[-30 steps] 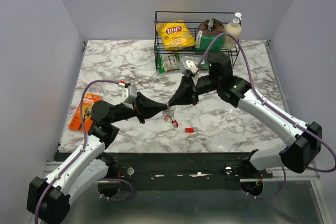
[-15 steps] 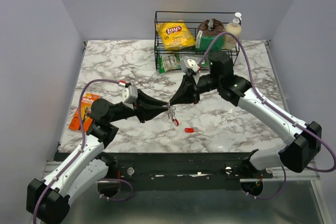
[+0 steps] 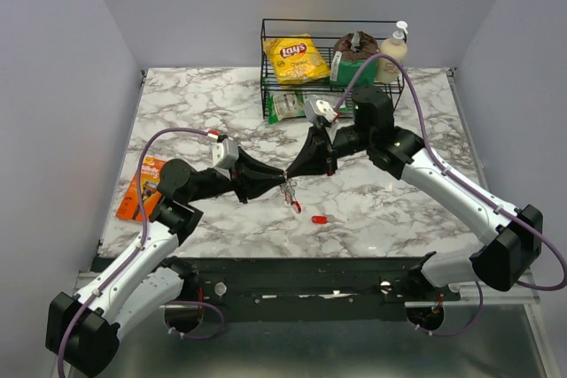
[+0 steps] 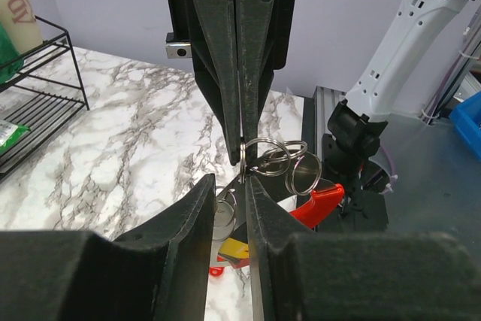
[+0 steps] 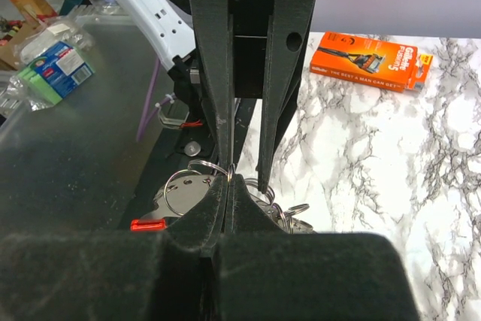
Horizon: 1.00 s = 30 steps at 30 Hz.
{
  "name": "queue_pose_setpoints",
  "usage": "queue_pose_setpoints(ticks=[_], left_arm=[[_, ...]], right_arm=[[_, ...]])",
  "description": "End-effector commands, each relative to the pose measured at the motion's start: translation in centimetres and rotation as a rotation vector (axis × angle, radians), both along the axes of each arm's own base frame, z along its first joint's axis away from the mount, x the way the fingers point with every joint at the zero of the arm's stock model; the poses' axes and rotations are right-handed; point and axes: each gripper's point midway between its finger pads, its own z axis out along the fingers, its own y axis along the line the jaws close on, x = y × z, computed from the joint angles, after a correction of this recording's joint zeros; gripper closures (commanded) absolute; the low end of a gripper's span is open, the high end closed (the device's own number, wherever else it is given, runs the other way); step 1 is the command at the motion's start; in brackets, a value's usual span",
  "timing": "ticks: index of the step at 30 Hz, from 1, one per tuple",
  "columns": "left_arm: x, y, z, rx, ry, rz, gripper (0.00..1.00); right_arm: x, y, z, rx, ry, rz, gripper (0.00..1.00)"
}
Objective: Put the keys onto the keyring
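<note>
Marble-patterned counter point(image 3: 195, 112), mid-front: the keyring point(image 4: 276, 157) hangs in the air above it, pinched in the right hand point(image 5: 228, 184), whose fingers are pressed together on the wire. Opposite, the left hand point(image 4: 230, 189) meets it tip to tip, fingers a narrow gap apart astride the rings. A red loop point(image 4: 319, 204) dangles from the bunch; black fingers hide much of the rest. Nearby a lone red-headed key point(image 3: 320, 219) lies on the stone. An orange razor pack point(image 3: 142, 185) sits at the left edge, a wire basket point(image 3: 266, 68) at the back.
</note>
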Motion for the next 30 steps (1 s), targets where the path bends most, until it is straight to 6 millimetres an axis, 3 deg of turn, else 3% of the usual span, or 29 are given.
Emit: queue_pose_setpoints(ticks=[1, 8, 14, 15, 23, 30], left_arm=[[0.4, -0.1, 1.9, -0.035, -0.054, 0.021, 0.69], [0.7, -0.3, 2.3, -0.044, -0.063, 0.020, 0.73], [0.8, -0.5, 2.4, -0.049, -0.062, 0.004, 0.91], [0.9, -0.6, 2.4, -0.050, -0.060, 0.004, 0.99], [1.0, -0.4, 2.1, -0.061, -0.058, 0.026, 1.00], [1.0, 0.5, 1.7, -0.099, -0.116, 0.087, 1.00]], right_arm=[[-0.3, -0.1, 0.1, 0.018, -0.013, 0.032, 0.99], [-0.2, 0.0, 0.0, 0.018, -0.015, 0.032, 0.99], [-0.2, -0.1, -0.1, 0.017, -0.012, 0.032, 0.99], [-0.2, 0.0, -0.1, 0.016, -0.009, 0.033, 0.99], [0.4, 0.0, -0.3, 0.007, -0.018, -0.008, 0.94], [0.9, -0.2, -0.1, 0.010, -0.048, -0.066, 0.55]])
